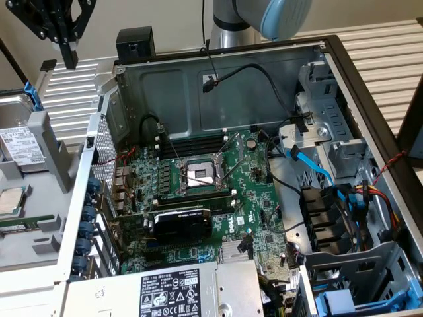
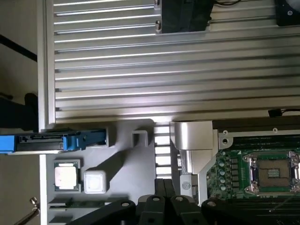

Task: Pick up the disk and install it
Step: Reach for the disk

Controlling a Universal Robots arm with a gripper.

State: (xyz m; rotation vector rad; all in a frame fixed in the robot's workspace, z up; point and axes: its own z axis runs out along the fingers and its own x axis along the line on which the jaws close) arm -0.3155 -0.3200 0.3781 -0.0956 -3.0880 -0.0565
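— Surface and room?
— Ribbed aluminium table (image 1: 73,89), pale wall (image 1: 165,16) behind. Carries an open computer case (image 1: 185,86) laid on its side, motherboard (image 1: 258,198) facing up, bare processor socket (image 1: 198,175) near the middle.
— The disk (image 1: 18,142)?
— Sits outside the case, toward the exterior view's left, propped in a grey holder (image 1: 49,152), white label outward, blue carrier (image 1: 30,92) along one edge. Appears edge-on from the wrist, near a small square chip (image 2: 65,176) and a white block (image 2: 95,182).
— Gripper (image 1: 69,63)?
— Hangs over the table past the disk, well apart from it. Fingers pressed together, pinching nothing.
— Anything hidden or cut off?
— Plenty. Disk clipped by the exterior view's left edge and partly masked by the holder. Arm (image 1: 264,16) cropped at the frame's top. Power supply (image 1: 178,290) sliced by the lower edge. Graphics card (image 1: 182,224) dark, markings unreadable. Blue cable (image 1: 317,168) and red-yellow wires (image 1: 383,195) lost among the drive bays (image 1: 330,218); hard to trace.
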